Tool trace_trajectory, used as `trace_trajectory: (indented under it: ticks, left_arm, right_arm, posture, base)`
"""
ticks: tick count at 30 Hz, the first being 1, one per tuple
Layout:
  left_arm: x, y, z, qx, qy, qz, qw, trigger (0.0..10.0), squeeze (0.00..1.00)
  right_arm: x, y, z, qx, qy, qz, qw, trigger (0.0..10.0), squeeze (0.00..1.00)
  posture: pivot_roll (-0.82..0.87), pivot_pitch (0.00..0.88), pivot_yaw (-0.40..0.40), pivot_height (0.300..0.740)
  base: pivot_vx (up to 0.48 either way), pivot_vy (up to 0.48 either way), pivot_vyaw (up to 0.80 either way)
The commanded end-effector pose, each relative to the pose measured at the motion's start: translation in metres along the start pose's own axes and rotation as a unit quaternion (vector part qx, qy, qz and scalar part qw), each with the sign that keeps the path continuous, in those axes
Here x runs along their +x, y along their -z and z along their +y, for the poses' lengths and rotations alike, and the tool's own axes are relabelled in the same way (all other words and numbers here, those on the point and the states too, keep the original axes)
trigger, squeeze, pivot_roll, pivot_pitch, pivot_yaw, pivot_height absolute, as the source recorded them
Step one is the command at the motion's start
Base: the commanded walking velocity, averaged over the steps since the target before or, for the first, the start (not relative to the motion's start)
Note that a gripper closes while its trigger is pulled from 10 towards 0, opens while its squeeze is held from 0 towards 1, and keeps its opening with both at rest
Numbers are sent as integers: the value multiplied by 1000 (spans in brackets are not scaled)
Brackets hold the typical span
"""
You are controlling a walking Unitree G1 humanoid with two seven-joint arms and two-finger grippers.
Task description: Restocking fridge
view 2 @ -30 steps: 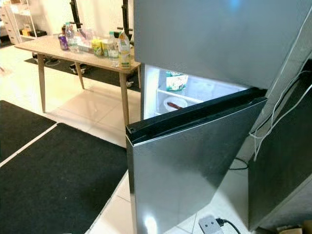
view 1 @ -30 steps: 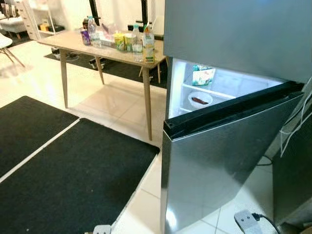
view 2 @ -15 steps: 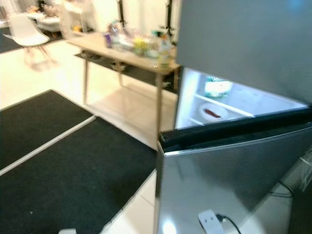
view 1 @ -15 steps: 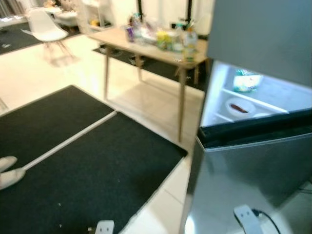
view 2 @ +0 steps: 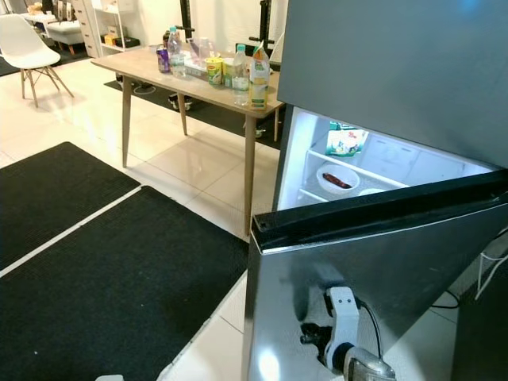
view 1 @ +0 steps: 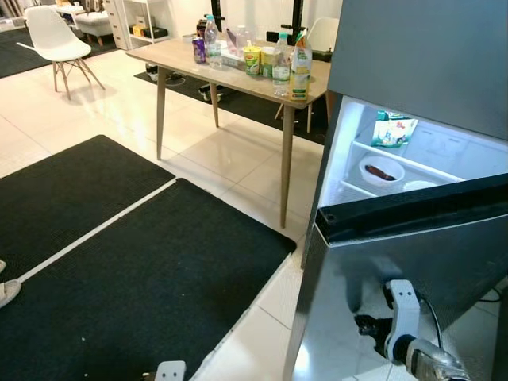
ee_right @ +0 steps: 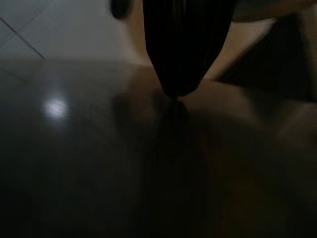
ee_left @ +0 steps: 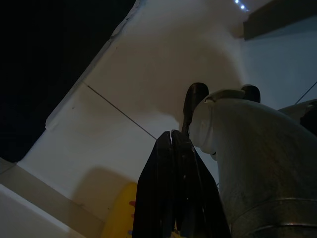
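Note:
The steel fridge stands on the right with its lower door [view 1: 444, 262] swung open towards me. On the lit shelves sit a green-and-white carton [view 1: 393, 131] and a white bowl [view 1: 381, 171] holding something dark red. A wooden table [view 1: 238, 75] to the left of the fridge carries a juice bottle [view 1: 300, 67], water bottles, yellow cups [view 1: 252, 57] and a purple can [view 1: 199, 51]. My right gripper [view 1: 363, 325] is low in front of the door's outer face, shut and empty, its tip [ee_right: 174, 94] close to the steel. My left gripper [ee_left: 173, 136] hangs idle, shut, over pale floor tiles.
Two black mats [view 1: 143, 278] cover the floor on the left and centre, with pale tiles between them and the fridge. A white chair [view 1: 51, 36] stands at the far left. A shoe [view 1: 6, 292] lies at the left edge. A cable runs along my right arm [view 1: 401, 317].
The camera swung left, then settled, so the whole picture shifted. My right arm has risen from the bottom edge to in front of the open fridge door.

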State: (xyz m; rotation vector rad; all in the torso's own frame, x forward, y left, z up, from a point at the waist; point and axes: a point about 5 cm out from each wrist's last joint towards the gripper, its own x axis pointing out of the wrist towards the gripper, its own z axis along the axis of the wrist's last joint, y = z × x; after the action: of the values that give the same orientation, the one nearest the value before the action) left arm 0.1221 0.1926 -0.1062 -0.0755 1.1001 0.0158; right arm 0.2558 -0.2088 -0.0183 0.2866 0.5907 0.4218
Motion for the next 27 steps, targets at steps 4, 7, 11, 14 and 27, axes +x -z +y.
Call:
trace_trajectory:
  ticks: [4, 7, 11, 14, 27]
  left_arm:
    - [-1, 8, 1, 2, 2, 16, 1000, 10000, 0]
    - [-1, 8, 1, 2, 2, 16, 1000, 10000, 0]
    - [-1, 8, 1, 0, 2, 15, 1000, 10000, 0]
    - [-1, 8, 0, -2, 2, 15, 1000, 10000, 0]
    - [-1, 10, -4, -7, 4, 14, 1000, 10000, 0]
  right_arm:
    - [31, -84, 38, -62, -124, -118, 983, 10000, 0]
    - [47, -120, 65, -106, -143, -164, 970, 10000, 0]
    - [58, -178, 103, -119, -150, -261, 946, 10000, 0]
    - [57, -216, 128, -108, -157, -331, 924, 10000, 0]
    - [64, -85, 75, -199, -60, -63, 976, 10000, 0]
  posture:
    - [-110, 0, -14, 740]
    - [-99, 0, -19, 740]
    - [-91, 0, -23, 740]
    - [-84, 0, -27, 740]
    - [-89, 0, -36, 740]
  base:
    - [0, 0, 0]
    - [0, 0, 0]
    - [0, 0, 0]
    - [0, 0, 0]
    - [0, 0, 0]
